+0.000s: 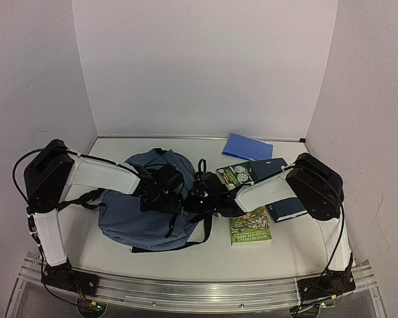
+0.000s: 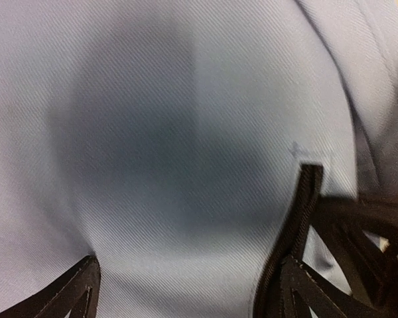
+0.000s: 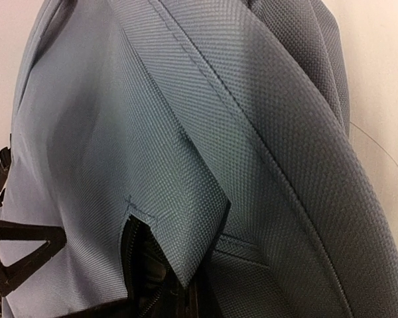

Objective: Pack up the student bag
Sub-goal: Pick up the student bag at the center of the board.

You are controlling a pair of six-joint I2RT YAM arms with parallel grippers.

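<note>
The slate-blue student bag (image 1: 129,205) lies at the centre-left of the table, and both grippers meet at its right side. My left gripper (image 1: 164,193) is open. In the left wrist view its fingers (image 2: 304,286) stand wide apart over taut bag fabric (image 2: 172,132), next to the black zipper edge (image 2: 300,212). My right gripper (image 1: 199,197) is shut on the bag's fabric flap (image 3: 179,218) beside the open zipper slit (image 3: 136,258). The flap's corner runs down into the jaws, which the fabric mostly hides.
To the right of the bag lie a green book (image 1: 250,226), a second green book with round pictures (image 1: 235,175), a dark blue book (image 1: 268,168) (image 1: 288,209) and a flat blue notebook (image 1: 247,146) at the back. White walls close in three sides.
</note>
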